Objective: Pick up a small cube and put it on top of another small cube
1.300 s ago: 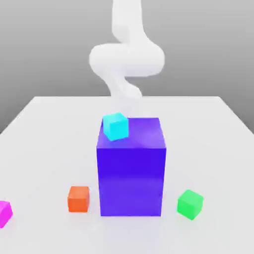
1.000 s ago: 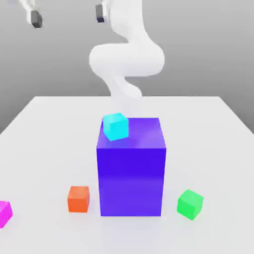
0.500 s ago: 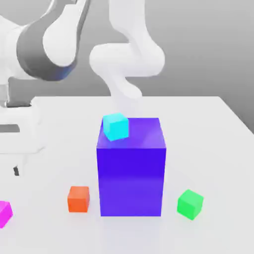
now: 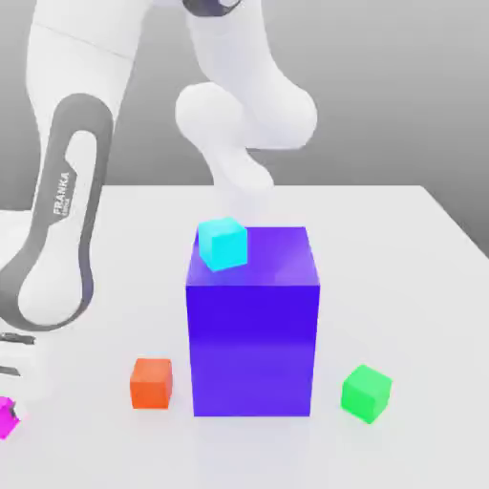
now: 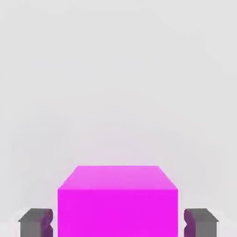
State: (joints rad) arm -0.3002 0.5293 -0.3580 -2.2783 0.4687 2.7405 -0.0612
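Note:
The small magenta cube (image 4: pixel 6 420) rests on the white table at the exterior view's far left, near the front edge, partly cut off by the picture's border. My gripper (image 4: pixel 9 409) has come down over it. In the hand view the magenta cube (image 5: pixel 118 194) sits between the two dark fingers (image 5: pixel 34 221), which stand clear of its sides, so my gripper (image 5: pixel 118 221) is still open around it. The cube still rests on the table. The small green cube (image 4: pixel 367 392) sits alone on the table at the front right, far from the gripper.
A tall blue-purple block (image 4: pixel 252 334) stands mid-table between the magenta and green cubes, with a cyan cube (image 4: pixel 223 243) on its top left corner. An orange cube (image 4: pixel 151 383) lies just left of the block. The arm's white links (image 4: pixel 67 220) rise over the table's left side.
The arm has swung down at the exterior view's left, bringing the hand onto the magenta cube. The fingers, wide apart before, are still open around the cube. No cube has moved.

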